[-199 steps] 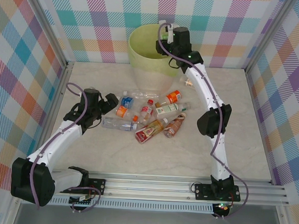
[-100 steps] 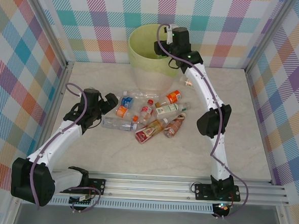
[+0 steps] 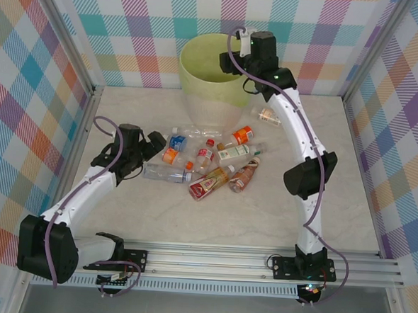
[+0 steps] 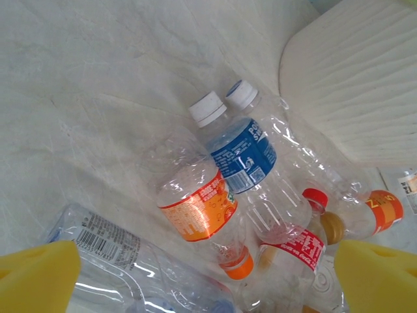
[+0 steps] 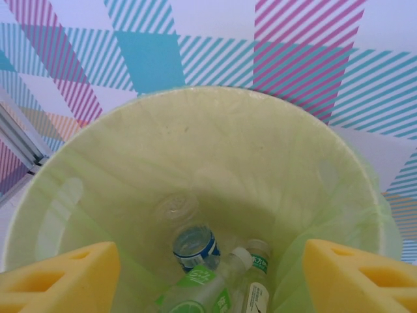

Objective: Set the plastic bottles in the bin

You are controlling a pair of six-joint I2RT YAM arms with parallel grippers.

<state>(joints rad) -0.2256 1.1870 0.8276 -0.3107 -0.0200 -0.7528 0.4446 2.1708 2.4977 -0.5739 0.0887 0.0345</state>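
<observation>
Against plaid walls [image 3: 132,24], the right gripper [image 5: 208,277] had just spread its fingers, now empty, adding to the plastic bottles [image 5: 193,248] in the bin [image 5: 215,143]; the left gripper [image 4: 208,274] hung open.

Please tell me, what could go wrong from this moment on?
1. The open left gripper hangs over bottles that lie crossed and touching. Closing there may catch two at once, or squeeze a round one out sideways.
2. The open right gripper is above the bin. Coming back down, it may bump the rim or knock the lone bottle beside the bin, which could roll away.
</observation>
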